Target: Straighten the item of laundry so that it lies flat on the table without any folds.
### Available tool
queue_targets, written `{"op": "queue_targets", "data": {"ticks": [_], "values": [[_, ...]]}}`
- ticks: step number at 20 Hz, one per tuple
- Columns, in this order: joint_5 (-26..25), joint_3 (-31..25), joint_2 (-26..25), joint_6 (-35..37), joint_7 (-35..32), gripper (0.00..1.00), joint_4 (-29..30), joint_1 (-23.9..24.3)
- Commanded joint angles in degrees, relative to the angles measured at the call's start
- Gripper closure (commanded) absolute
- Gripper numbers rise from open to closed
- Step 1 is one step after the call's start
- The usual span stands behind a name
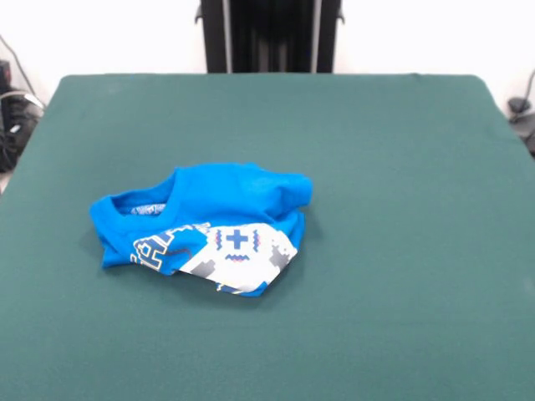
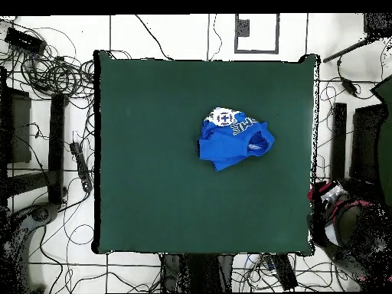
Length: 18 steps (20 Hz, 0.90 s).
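Blue shirt (image 1: 205, 225) lies bunched on the table (image 1: 401, 167), a little off the table's middle, well in from every edge. Hem folded up over itself; lettering and white graphic half showing. Arm beside the table's edge; the state of its jaws can't be told. Best start: pinch one outer edge only, drag outward low. No containers here.

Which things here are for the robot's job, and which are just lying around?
For the job:
- blue T-shirt, crumpled and folded over
- green table it lies on
- red, white and black robot arm beside the table's edge, and its gripper, which can't be made out

Just lying about:
- tangled cables on the floor around the table
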<state>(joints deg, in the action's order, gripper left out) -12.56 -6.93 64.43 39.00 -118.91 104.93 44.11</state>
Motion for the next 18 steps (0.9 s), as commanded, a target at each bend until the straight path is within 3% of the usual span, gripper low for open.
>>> {"op": "queue_targets", "data": {"ticks": [1,8,18], "values": [[1.65,-14.98,1.75,11.41,35.98,0.0,4.31,10.85],[-3.42,-16.93,0.52,8.93,29.76,0.0,7.1,11.96],[-8.42,-14.87,-6.12,1.63,22.55,0.0,8.33,9.94]]}}
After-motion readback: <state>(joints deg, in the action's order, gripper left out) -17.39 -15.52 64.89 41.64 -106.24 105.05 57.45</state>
